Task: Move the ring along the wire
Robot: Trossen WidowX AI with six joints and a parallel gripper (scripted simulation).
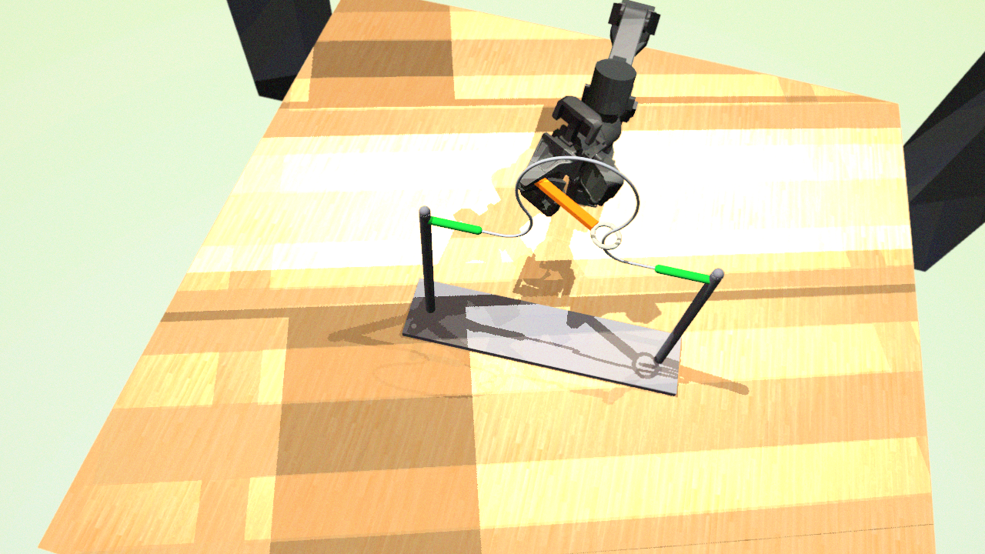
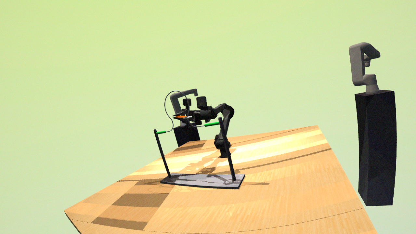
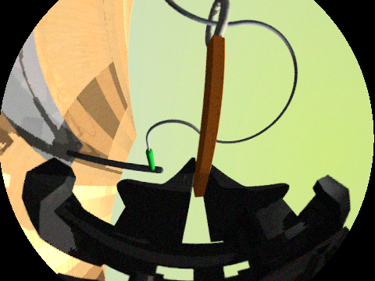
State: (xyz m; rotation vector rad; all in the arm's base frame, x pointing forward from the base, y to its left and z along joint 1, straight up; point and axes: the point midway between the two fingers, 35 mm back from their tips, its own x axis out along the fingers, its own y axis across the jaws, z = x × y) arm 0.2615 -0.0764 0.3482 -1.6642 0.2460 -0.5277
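The pale ring is around the thin grey wire, at the lower right of its loop in the top view. I cannot tell whether they touch. My gripper is shut on the orange handle near its far end. The left green part and the right green part carry no ring. In the exterior view the fingers are small and partly behind the wire.
The left post and right post stand on a grey base plate. The wire loop rises high between them, close to my gripper in the top view. Dark pedestals stand beyond the table.
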